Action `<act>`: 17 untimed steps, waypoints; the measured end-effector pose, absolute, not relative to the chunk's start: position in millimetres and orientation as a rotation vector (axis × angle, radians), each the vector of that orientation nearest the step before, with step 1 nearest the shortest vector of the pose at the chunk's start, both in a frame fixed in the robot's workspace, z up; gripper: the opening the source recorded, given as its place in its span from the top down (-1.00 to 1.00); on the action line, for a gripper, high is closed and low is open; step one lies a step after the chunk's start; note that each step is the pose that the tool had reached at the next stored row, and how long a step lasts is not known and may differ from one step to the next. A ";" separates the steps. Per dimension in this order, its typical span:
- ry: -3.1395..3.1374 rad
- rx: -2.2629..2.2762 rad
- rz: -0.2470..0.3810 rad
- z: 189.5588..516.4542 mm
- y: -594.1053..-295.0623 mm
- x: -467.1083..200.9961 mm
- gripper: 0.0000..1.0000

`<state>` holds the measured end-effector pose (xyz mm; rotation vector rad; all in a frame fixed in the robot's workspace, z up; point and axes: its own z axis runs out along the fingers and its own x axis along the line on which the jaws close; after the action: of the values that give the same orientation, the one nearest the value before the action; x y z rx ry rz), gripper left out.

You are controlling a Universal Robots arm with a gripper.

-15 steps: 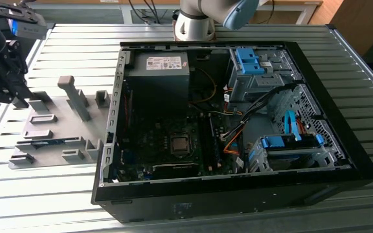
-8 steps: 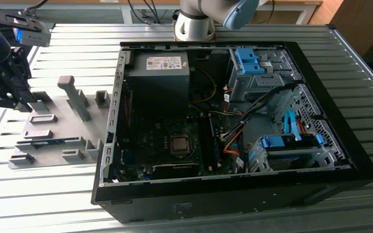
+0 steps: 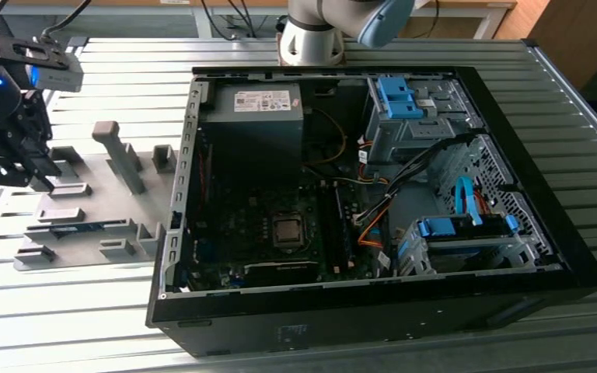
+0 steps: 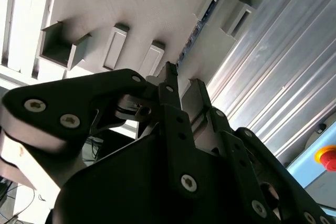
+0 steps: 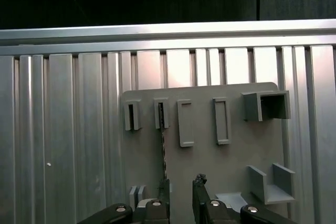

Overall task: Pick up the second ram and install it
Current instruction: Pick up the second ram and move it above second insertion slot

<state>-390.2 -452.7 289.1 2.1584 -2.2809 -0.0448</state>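
Computer case (image 3: 382, 318): lies open on the slatted metal table (image 3: 547, 101), with the motherboard (image 3: 277, 233), power supply (image 3: 252, 116) and orange cables (image 3: 373, 233) inside.
Grey tray (image 5: 210, 171): beside the case, at the exterior view's left; it holds the second ram (image 5: 163, 150) on edge in a slot.
Gripper (image 5: 182, 184): poised over the tray, fingers parted and holding nothing. One fingertip (image 5: 165, 186) is lined up with the ram's near end; whether they touch is unclear.
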 end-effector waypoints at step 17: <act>-2.281 2.158 -0.045 277.8 -453.9 -395.6 0.37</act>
<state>-395.6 -453.9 277.8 2.1584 -2.2807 -0.0449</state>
